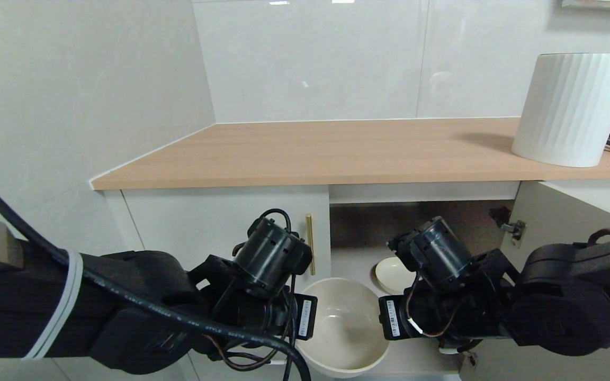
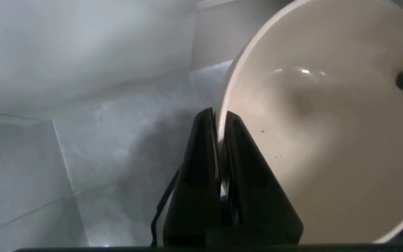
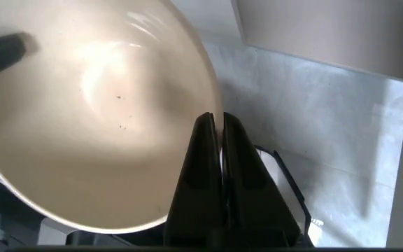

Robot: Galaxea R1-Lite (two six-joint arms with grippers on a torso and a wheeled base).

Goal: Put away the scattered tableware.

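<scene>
The wooden desk (image 1: 337, 153) runs above and beyond both sets of fingers, against a white tiled wall (image 1: 310, 58). Under it stands a white cabinet. Its door on the left arm's side (image 1: 215, 222) is shut, just behind the left fingers. Its door on the right arm's side (image 1: 570, 211) is swung open, outward of the right fingers. A white ribbed cylindrical container (image 1: 572, 108) stands upright on the desk, well apart from the right fingers, high up and farther out on that side. The large cream bowl (image 1: 344, 328) hangs between the two sets of fingers in front of the open compartment, mouth upward and tilted a little toward the head camera. Its inside is bare but for a few tiny dark specks. The left fingers (image 2: 203, 161) are nearly closed, with only the thin rim of the bowl pinched between them. The right fingers (image 3: 200, 161) clamp the opposite side of the rim in the same way, one finger inside the bowl and one outside. A smaller cream bowl (image 1: 392, 275) sits on the cabinet floor (image 1: 350, 262), beyond the right fingers and clear of them. A slim brass handle (image 1: 309, 243) stands upright on the shut door, just above the left fingers. A metal hinge (image 1: 514, 230) sits on the open door's inner edge.
</scene>
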